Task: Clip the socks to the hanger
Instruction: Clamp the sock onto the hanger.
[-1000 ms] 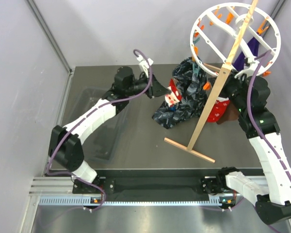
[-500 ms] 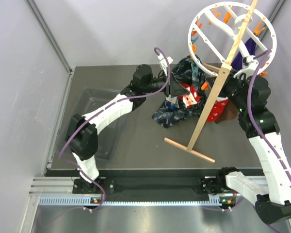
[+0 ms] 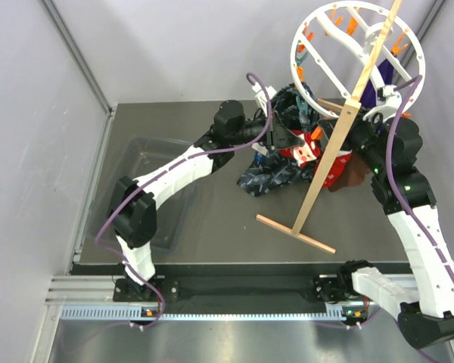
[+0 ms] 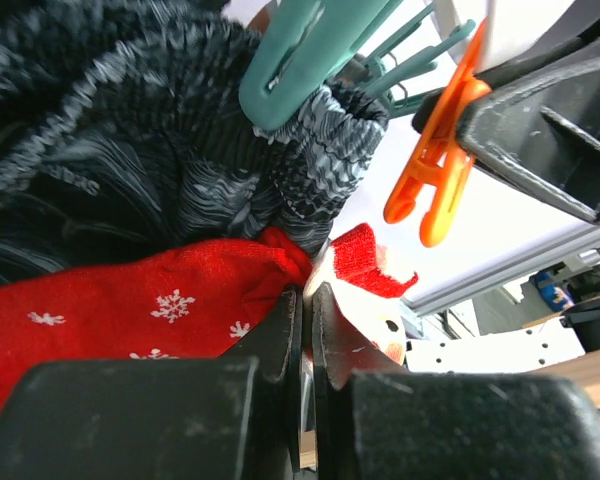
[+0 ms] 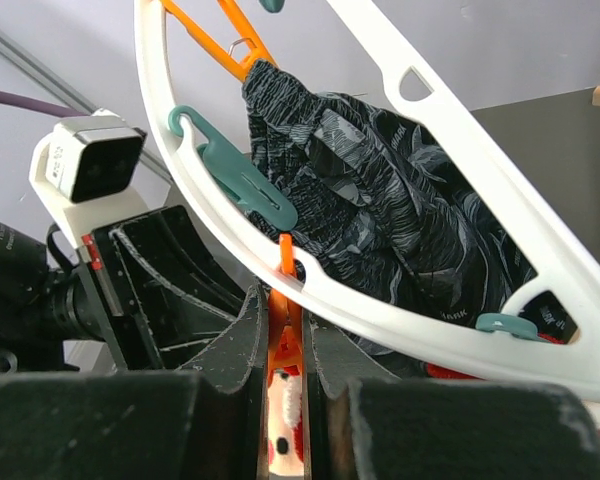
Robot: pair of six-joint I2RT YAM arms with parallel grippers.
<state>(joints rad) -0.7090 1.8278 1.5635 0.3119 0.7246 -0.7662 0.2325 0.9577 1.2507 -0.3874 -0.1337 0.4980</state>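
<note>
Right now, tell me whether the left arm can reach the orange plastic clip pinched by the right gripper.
Probably yes: the left gripper, shut on the red snowflake sock, sits close to the orange plastic clip, open air between; dark patterned cloth crowds one side.

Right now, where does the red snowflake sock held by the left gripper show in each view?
Top external: the red snowflake sock is centre right, at the left gripper.
Left wrist: the sock fills the lower left, pinched by that gripper.
Right wrist: only a red-and-white sliver at the bottom, under the orange clip; probably it.
Shared landmark: the dark patterned cloth, in all three.
</note>
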